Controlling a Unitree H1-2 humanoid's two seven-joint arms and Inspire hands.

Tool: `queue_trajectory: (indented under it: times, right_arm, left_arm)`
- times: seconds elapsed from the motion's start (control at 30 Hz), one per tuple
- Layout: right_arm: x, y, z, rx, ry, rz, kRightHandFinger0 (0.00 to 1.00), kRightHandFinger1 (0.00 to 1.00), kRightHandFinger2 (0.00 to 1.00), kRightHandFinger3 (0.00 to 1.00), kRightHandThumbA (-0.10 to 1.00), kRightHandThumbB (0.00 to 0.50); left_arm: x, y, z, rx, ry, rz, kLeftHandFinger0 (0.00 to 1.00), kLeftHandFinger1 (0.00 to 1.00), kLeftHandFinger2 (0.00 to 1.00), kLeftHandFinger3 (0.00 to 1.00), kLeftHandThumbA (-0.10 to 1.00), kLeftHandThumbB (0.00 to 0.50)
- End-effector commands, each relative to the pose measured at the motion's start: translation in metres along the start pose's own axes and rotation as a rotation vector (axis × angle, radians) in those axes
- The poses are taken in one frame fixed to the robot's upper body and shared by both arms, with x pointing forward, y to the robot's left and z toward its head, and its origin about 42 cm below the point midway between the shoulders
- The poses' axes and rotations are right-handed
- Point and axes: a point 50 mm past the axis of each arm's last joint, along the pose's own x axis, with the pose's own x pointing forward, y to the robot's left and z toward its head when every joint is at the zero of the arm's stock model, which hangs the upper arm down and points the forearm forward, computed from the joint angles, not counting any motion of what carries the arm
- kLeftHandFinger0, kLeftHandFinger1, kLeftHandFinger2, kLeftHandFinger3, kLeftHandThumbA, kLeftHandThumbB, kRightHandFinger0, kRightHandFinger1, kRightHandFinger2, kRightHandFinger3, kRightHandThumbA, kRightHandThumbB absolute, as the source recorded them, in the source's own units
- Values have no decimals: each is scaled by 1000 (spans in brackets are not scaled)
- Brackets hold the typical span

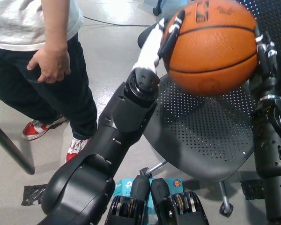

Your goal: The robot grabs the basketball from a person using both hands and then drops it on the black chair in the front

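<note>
Now the orange rubber basketball (pixel 210 47) is held between both hands just above the seat of the black perforated plastic chair (pixel 201 136). White left hand (pixel 166 35) and black right hand (pixel 266 49) press its sides. A person's hand (pixel 49 65) hangs at the left.

At centre frame you see a bulky glossy black arm shell narrowing to a white left hand (pixel 154 42) with dark fingers. At the right edge, your black right hand (pixel 266 51) shows pale bands and silvery rings.
</note>
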Motion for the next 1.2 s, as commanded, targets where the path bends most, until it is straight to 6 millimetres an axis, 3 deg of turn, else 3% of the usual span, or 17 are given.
queue_trajectory:
  times: [0.0,0.2,0.4,0.53,0.57,0.63,0.7,0.83,0.87,1.0,1.17]
  right_arm:
    - [7,75,6,99,-13,328,1000,1000,1000,1000,1000,232]
    - [5,59,-24,100,76,260,1000,1000,1000,1000,1000,263]
    - [4,53,-33,73,91,262,1000,1000,1000,1000,1000,262]
    - [4,49,-23,-10,28,274,1000,1000,1000,1000,1000,226]
    - [4,47,-20,-52,-6,262,1000,1000,1000,1000,1000,213]
    - [2,44,-14,-107,-18,198,1000,1000,1000,1000,1000,272]
    - [1,40,-1,-172,-60,160,1000,1000,1000,1000,1000,293]
    - [3,33,20,-249,-132,135,1000,1000,1000,1000,1000,289]
    - [4,30,28,-279,-165,135,1000,1000,1000,1000,1000,269]
    - [11,10,52,-349,-231,96,1000,1000,1000,1000,1000,290]
    - [18,-20,89,-370,-302,1,1000,1000,1000,1000,1000,304]
  left_arm:
    - [-8,-59,75,2,-214,-205,1000,1000,1000,1000,1000,135]
    - [-8,-66,50,23,-142,-253,1000,1000,1000,1000,1000,126]
    - [-8,-66,38,36,-133,-278,1000,1000,1000,1000,1000,99]
    - [-7,-62,40,58,-163,-288,1000,1000,1000,1000,1000,105]
    - [-6,-61,39,65,-168,-284,1000,1000,1000,1000,1000,132]
    - [-6,-58,35,50,-152,-267,1000,1000,1000,1000,1000,155]
    - [-5,-55,31,32,-134,-251,1000,1000,1000,1000,1000,185]
    - [-3,-50,25,38,-133,-229,1000,1000,1000,1000,1000,196]
    - [-3,-48,24,38,-130,-224,1000,1000,1000,1000,1000,216]
    - [-1,-39,23,23,-141,-208,1000,1000,1000,1000,1000,233]
    - [6,-7,20,7,-172,-158,1000,1000,1000,1000,1000,253]
